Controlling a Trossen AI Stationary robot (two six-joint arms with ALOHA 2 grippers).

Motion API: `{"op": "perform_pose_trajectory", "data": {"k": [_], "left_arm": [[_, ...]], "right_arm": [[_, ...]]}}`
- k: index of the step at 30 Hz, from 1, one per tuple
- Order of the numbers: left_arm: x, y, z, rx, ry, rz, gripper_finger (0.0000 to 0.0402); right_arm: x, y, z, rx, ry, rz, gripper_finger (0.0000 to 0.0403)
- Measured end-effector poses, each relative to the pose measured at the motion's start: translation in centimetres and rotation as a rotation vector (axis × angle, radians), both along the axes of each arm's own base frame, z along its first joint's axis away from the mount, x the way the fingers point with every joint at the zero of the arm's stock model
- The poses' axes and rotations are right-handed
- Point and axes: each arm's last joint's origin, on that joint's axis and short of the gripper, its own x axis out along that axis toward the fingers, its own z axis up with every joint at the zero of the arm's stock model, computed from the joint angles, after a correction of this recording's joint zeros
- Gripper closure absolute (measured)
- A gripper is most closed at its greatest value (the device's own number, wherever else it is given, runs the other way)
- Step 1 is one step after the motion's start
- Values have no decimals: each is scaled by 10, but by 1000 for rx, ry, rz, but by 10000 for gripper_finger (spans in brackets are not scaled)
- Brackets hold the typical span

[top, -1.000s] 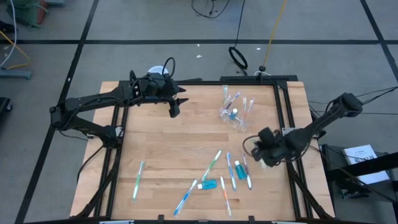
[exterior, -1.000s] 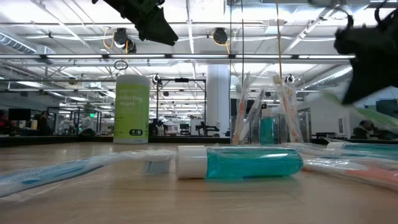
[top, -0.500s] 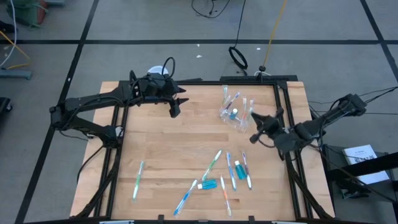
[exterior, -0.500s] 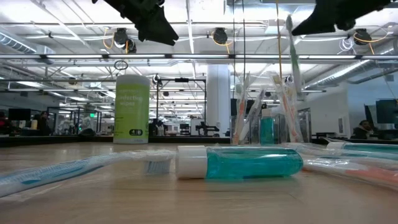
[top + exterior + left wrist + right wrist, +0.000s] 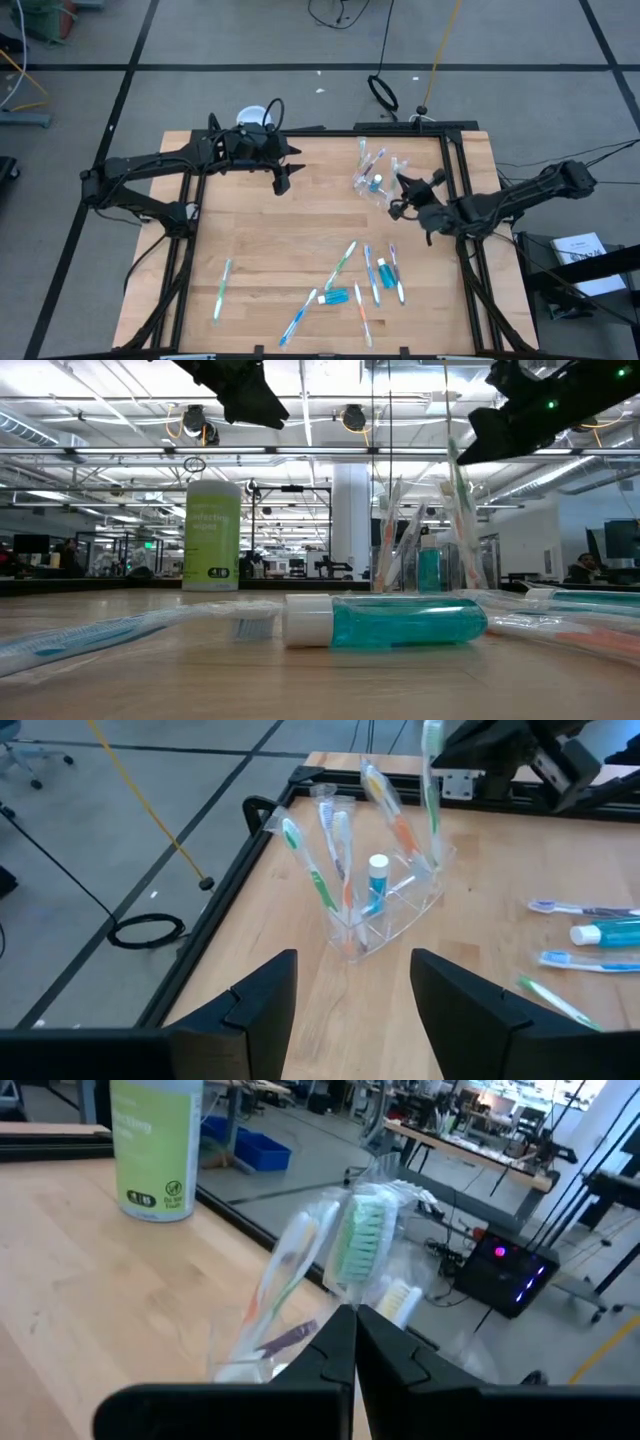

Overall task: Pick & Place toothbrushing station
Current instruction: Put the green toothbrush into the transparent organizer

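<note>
Toothbrush held over cup

Right gripper (image 5: 402,193) just beside cup (image 5: 377,188), fingers clamped on green toothbrush (image 5: 362,1238), bristles up. Cup at table's (image 5: 250,250) far right part, with brushes and a tube standing in it. More toothbrushes (image 5: 372,274) and tube (image 5: 385,620) lying well nearer than cup. Left gripper (image 5: 287,170) left of cup, raised, fingers apart, empty. Canister (image 5: 211,535) beyond it.
</note>
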Motion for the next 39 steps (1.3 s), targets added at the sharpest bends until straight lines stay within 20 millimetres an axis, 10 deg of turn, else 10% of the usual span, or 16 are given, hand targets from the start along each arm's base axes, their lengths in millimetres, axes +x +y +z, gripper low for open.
{"op": "perform_pose_trajectory", "data": {"k": [27,39], "left_arm": [[-1,-1,-2,-5,19,-3,206],[-1,-1,-2,-8,27,-4,203]], "right_arm": [[-10,0,-39,197,-1,124,400],[-11,-1,-38,161,-7,83,317]]}}
